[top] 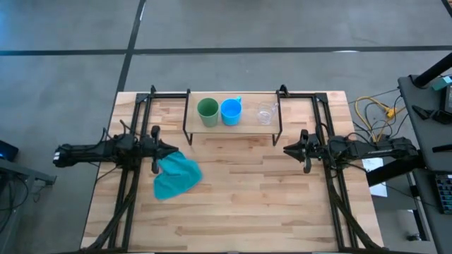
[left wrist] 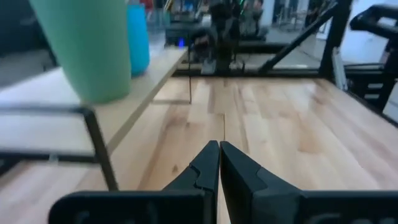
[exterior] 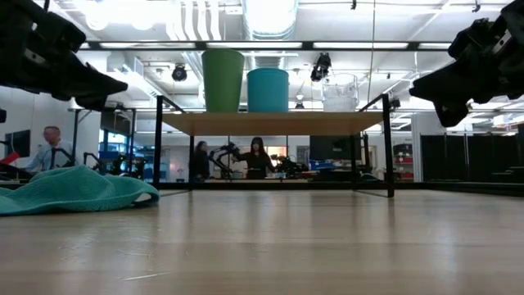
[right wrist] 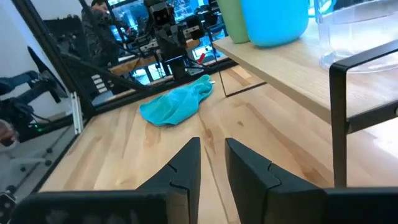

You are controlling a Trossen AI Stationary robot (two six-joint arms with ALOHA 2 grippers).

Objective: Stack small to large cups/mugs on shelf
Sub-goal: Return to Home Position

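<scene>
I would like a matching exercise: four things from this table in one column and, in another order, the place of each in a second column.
1 green cup
2 blue mug
3 glass cup
4 teal cloth

A shelf, end nearer the right hand
B table, beside the left hand
C shelf, middle
D shelf, end nearer the left hand

Pairs: 1-D, 2-C, 3-A, 4-B

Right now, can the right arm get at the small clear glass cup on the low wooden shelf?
Probably yes. The clear glass cup stands at the shelf's end nearest the right arm, whose jaws hold nothing; the bright blue handled mug sits on its far side, out of the way.
</scene>
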